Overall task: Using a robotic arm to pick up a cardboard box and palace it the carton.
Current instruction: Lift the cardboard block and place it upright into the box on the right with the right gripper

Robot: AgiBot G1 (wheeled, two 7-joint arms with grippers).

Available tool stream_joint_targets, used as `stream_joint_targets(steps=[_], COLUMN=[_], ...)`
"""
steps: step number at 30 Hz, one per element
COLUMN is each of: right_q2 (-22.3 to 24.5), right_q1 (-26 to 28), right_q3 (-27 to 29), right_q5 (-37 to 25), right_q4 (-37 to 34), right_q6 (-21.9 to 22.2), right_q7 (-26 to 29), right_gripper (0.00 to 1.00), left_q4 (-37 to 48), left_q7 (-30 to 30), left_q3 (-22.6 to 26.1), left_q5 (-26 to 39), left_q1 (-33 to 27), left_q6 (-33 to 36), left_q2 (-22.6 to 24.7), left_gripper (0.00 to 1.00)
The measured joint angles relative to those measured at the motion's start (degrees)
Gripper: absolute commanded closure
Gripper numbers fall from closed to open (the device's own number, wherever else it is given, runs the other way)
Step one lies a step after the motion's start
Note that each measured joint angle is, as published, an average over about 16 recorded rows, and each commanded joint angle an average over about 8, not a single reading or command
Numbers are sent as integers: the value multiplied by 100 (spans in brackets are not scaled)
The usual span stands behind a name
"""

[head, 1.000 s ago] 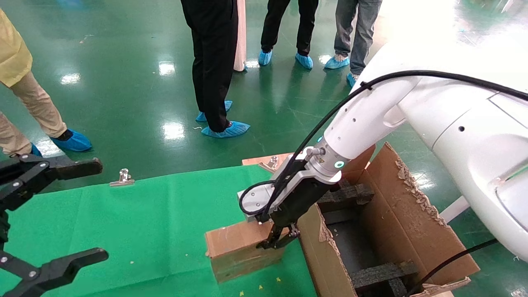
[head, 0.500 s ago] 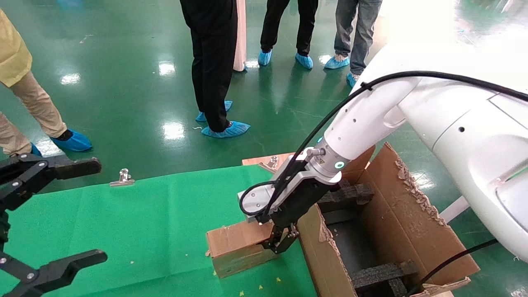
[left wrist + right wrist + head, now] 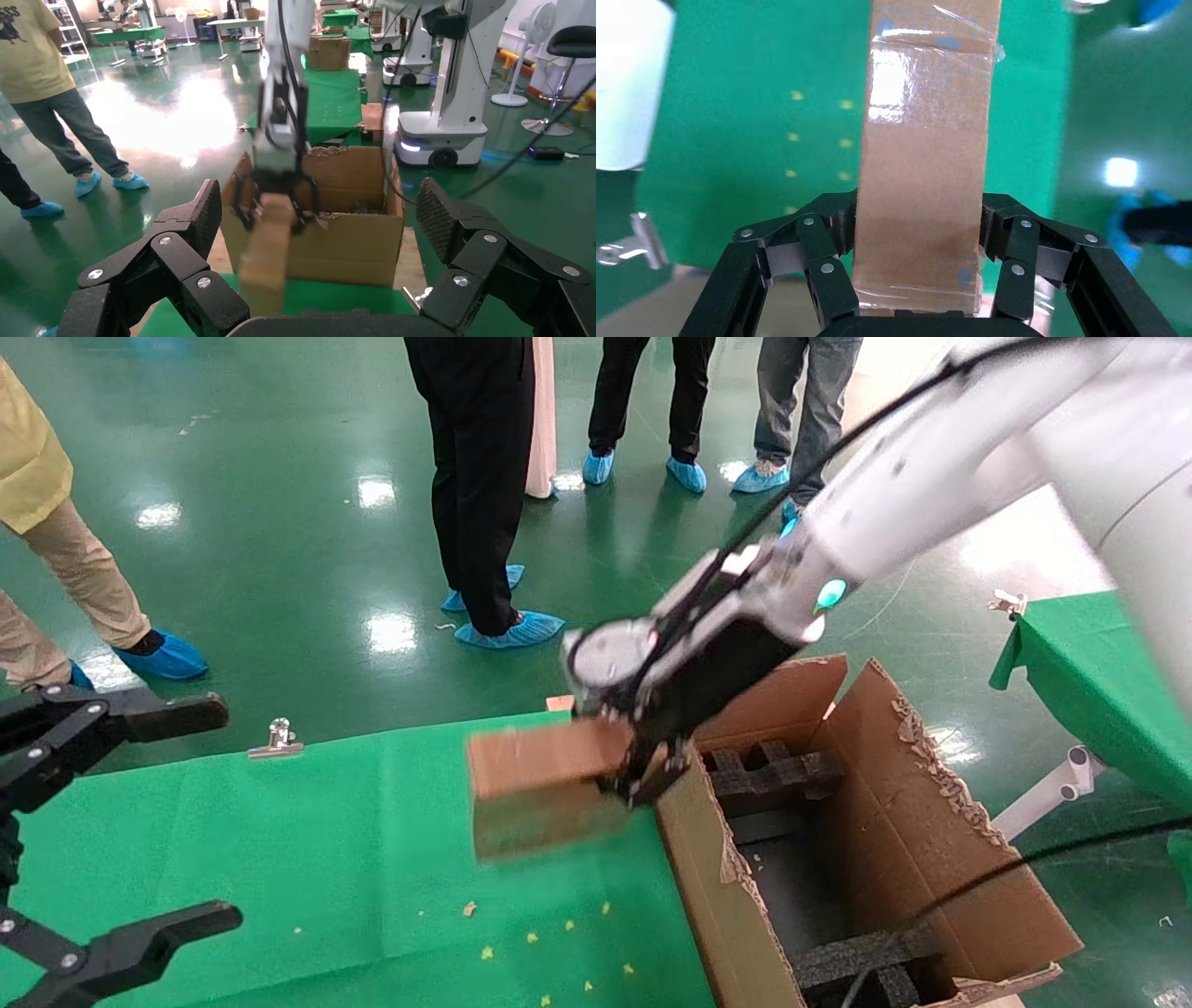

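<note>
A: Item, cardboard box [image 3: 545, 784]?
B: Aloft over the green desk [image 3: 326, 840], just beside the carton [image 3: 894, 822], clamped by its end in the right pincer [image 3: 647, 775].
A: Left pincer [image 3: 102, 822]?
B: Parked at the desk's left edge, fingers spread, holding nothing.
</note>
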Motion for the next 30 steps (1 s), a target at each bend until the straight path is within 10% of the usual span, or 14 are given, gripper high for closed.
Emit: stream_joint_targets(steps=[30], right_q2=[1071], right_q1=[1999], right_q3=[-1756], right_q5=[1076], right_q4=[-587], right_q6=[-65], right_q7=[-420], right_gripper=[100], left_q4=[0], left_q7=[1], left_q3=[3], left_q5=[-2], left_q1=[-1], left_q6=[-1], left_q2=[-1], left_gripper=[0])
